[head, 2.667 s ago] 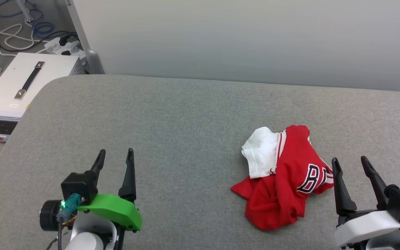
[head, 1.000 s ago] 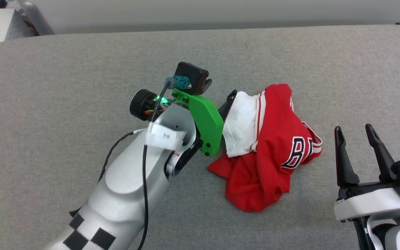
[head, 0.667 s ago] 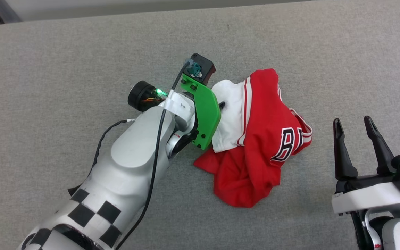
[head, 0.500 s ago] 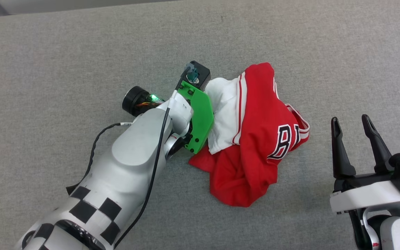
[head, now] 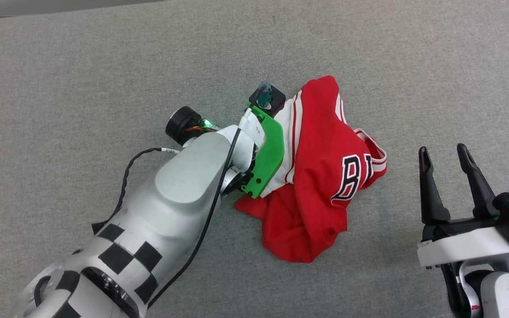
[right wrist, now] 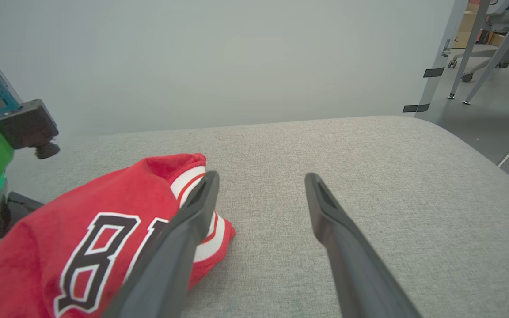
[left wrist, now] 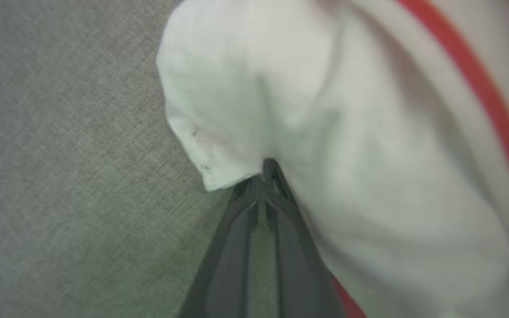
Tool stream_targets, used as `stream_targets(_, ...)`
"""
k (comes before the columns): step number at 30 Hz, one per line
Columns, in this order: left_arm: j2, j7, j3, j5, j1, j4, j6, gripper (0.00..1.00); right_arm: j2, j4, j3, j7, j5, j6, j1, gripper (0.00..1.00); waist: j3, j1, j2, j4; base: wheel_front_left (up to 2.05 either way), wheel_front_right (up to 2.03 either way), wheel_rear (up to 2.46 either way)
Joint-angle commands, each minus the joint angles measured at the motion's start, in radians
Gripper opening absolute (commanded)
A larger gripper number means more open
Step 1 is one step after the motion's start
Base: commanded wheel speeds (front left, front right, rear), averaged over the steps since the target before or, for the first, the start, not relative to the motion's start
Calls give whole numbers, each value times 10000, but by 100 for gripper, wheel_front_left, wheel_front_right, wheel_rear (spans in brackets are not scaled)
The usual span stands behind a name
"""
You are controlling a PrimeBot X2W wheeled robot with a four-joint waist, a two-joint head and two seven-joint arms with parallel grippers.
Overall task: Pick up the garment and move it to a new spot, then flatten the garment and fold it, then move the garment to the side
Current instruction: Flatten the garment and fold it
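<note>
Grey woven tabletop (head: 82,66) throughout, pale plain wall (right wrist: 192,53) behind. Noted left gripper (left wrist: 267,170) with long dark fingers pressed together, pinching the edge of the white sleeve panel (left wrist: 325,132) of the crumpled red soft-fabric jersey (head: 316,176). Green bracket (head: 270,154) on that wrist right against the cloth. Jersey bunched in a heap near the middle of the tabletop, black white-outlined letters facing up, red-and-white striped trim toward the right. Farther out, right gripper (head: 442,149) spread wide, holding nothing, just right of the heap and apart from it. Beyond the table's rounded right corner, metal frame legs (right wrist: 440,48) on bare floor.
</note>
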Motion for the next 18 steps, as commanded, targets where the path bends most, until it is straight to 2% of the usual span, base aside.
stream_targets(1,171,42,-220,-147,479,319,-53,0,7,24,-4,-84,33,-11,-127,100,-33,-1,0,18,0,0,0)
stream_targets(7,299,-1078,-98,-212,222,401,-35,0,13,97,-128,-83,56,-11,-20,100,-360,-1,0,153,0,0,0)
stream_targets(13,553,-2525,197,-107,263,87,358,0,20,53,-303,-6,13,-11,208,100,-914,-1,0,508,0,0,0)
stream_targets(18,1005,-3215,396,-177,811,-368,674,0,23,-38,-409,139,-88,-11,471,100,-1480,-1,0,812,0,0,0)
